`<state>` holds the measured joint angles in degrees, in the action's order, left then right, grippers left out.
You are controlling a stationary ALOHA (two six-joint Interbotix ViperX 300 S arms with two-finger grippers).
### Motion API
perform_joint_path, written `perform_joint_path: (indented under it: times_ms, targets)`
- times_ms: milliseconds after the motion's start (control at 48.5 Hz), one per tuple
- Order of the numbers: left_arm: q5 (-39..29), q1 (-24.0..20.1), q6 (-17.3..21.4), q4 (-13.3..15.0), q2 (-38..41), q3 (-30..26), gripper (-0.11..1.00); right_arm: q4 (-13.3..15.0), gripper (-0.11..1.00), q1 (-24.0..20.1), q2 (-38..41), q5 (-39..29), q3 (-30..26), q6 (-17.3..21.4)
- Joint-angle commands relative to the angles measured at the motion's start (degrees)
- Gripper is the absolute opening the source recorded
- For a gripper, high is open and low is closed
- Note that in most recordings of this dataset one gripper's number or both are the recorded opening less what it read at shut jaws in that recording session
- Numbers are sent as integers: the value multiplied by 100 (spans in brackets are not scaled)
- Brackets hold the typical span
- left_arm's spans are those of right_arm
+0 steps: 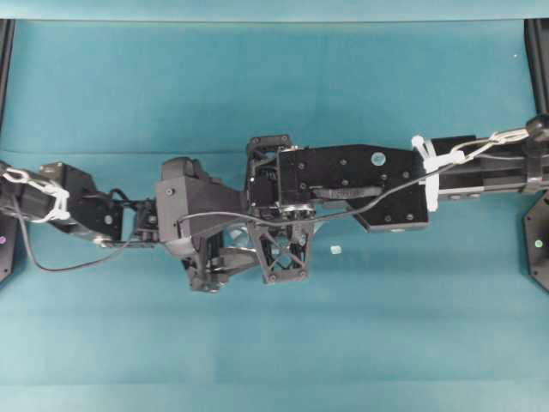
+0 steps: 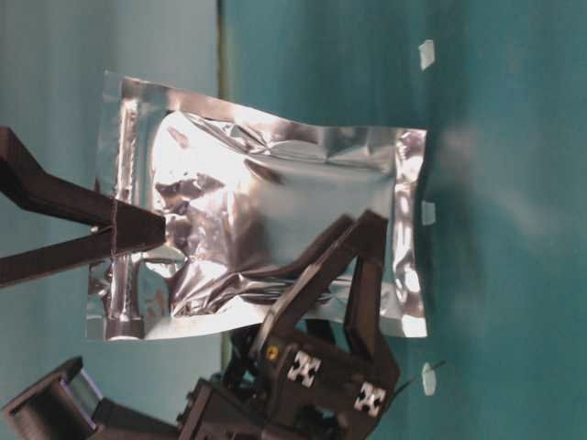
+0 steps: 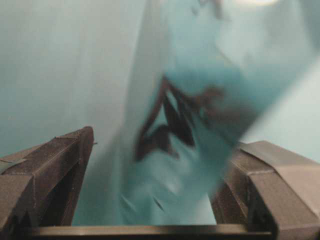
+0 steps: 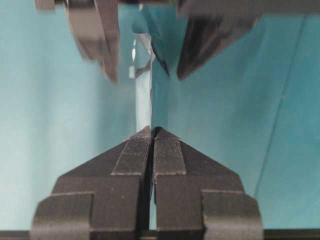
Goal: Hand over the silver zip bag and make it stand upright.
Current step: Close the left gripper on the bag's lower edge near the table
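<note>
The silver zip bag (image 2: 275,211) is a shiny, crinkled foil pouch held off the teal table. Its zip strip is at the left end in the table-level view. My right gripper (image 4: 152,131) is shut on the bag (image 4: 144,100), which shows edge-on rising from the closed tips. In the table-level view this right gripper (image 2: 138,229) pinches the zip end. My left gripper (image 3: 165,140) is open, and the blurred bag (image 3: 175,165) stands between its spread fingers without being pinched. Those fingers (image 4: 100,35) flank the bag's far end. From overhead the arms hide the bag.
The two arms, the left (image 1: 184,215) and the right (image 1: 343,184), meet over the middle of the teal table (image 1: 274,86). A tiny white scrap (image 1: 335,250) lies just right of the grippers. Black frame posts stand at the side edges.
</note>
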<state>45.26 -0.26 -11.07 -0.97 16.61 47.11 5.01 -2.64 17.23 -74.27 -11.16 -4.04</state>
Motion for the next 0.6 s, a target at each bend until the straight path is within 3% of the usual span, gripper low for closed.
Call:
perform_joint_path:
  times_ms: [0, 124, 227, 433, 578]
  targets:
    - [26, -9, 0, -18, 44, -193, 86, -9, 0, -26, -79, 18, -44, 62]
    - [-62, -9, 0, -18, 123, -299, 84, -9, 0, -26, -79, 26, 0, 62]
    - [-272, -9, 0, -18, 141, -360, 75, -9, 0, -9, -79, 18, 18, 62]
    - [-343, -9, 105, -18, 149, -325, 34, -9, 0, -26, -79, 18, 18, 62]
    - [-343, -9, 114, -18, 149, -316, 32, -9, 0, -26, -79, 18, 18, 53]
